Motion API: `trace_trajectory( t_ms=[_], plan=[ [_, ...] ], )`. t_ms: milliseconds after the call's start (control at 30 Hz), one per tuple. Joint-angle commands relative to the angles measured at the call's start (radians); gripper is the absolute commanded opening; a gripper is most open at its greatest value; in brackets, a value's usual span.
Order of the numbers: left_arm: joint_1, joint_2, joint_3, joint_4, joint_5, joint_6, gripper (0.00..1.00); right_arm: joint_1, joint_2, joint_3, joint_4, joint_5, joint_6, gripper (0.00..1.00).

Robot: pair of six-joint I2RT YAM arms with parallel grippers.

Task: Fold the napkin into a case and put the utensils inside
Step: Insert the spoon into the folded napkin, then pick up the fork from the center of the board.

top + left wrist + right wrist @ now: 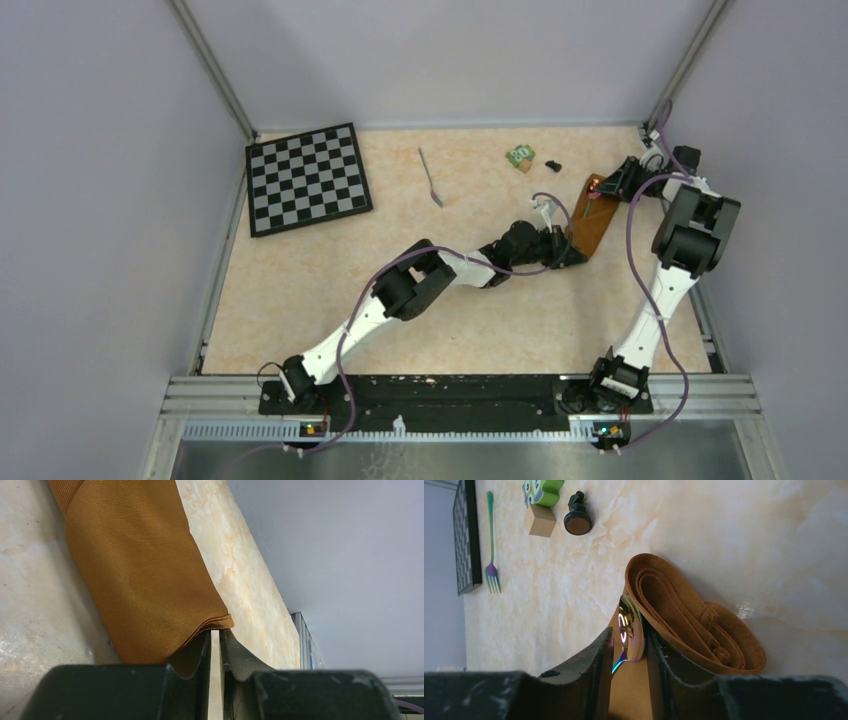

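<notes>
The folding looks done. The napkin [589, 220] lies as a narrow case in the right of the overhead view, running from the middle toward the upper right. The spoon [628, 625] stands at the case's open end, in the middle of the right wrist view. Its rainbow bowl sticks out of the rolled layers and part of its handle shows along the cloth, but how deep it sits cannot be told. The fork [431, 181] is not yet in. It lies on the bare table [300, 300] in the upper middle of the overhead view, between the chessboard [308, 178] and the green block [520, 155], well apart from the case. What is left, by this judgement, is fetching and inserting the fork.

The right pincer [629, 633] stands slightly apart around the spoon's bowl. Cloth shows through a gap on one side, so it looks loosened rather than clamped. The left pincer [215, 637] is nearly closed at the case's lower corner. The cloth drapes against one finger, but whether it is pinched cannot be told.
</notes>
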Motion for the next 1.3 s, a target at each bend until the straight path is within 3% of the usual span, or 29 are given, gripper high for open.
trace_trajectory(
  t_ms=[0, 133, 267, 300, 367, 467, 633, 700, 867, 967, 1133, 1267],
  plan=[
    [0.001, 0.0, -0.016, 0.015, 0.002, 0.007, 0.16, 0.009, -0.092, 0.003, 0.036, 0.074, 0.001, 0.36],
    [0.0, -0.019, -0.031, 0.013, 0.015, 0.017, 0.2, 0.01, -0.126, 0.06, -0.021, 0.131, -0.009, 0.49],
    [-0.006, -0.098, -0.134, 0.015, 0.014, 0.03, 0.35, 0.014, -0.209, 0.077, -0.058, 0.25, 0.009, 0.55],
    [-0.008, -0.127, -0.168, 0.014, 0.016, 0.031, 0.42, 0.016, -0.234, 0.076, -0.066, 0.278, 0.017, 0.59],
    [-0.008, -0.201, -0.27, 0.014, 0.021, 0.038, 0.56, 0.03, -0.286, 0.076, -0.093, 0.368, 0.034, 0.79],
    [-0.008, -0.324, -0.421, 0.023, 0.028, 0.033, 0.69, 0.074, -0.342, 0.059, -0.156, 0.556, 0.049, 0.81],
    [-0.016, -0.615, -0.784, 0.035, 0.027, 0.06, 0.73, 0.271, -0.499, -0.125, -0.14, 0.895, 0.069, 0.81],
    [-0.013, -0.761, -0.936, 0.012, -0.003, 0.093, 0.75, 0.367, -0.551, -0.184, -0.107, 0.889, 0.121, 0.82],
    [0.014, -1.15, -1.161, -0.308, -0.061, 0.21, 0.78, 0.564, -0.644, -0.377, 0.109, 0.665, 0.251, 0.81],
    [0.018, -1.426, -1.209, -0.557, -0.206, 0.255, 0.81, 0.673, -0.631, -0.454, 0.205, 0.596, 0.256, 0.84],
    [0.038, -1.793, -1.263, -0.836, -0.472, 0.274, 0.89, 0.796, -0.446, -0.332, 0.167, 0.645, 0.198, 0.87],
    [0.056, -1.963, -1.235, -0.993, -0.611, 0.284, 0.93, 0.851, -0.348, -0.227, 0.161, 0.74, 0.144, 0.87]
  ],
)
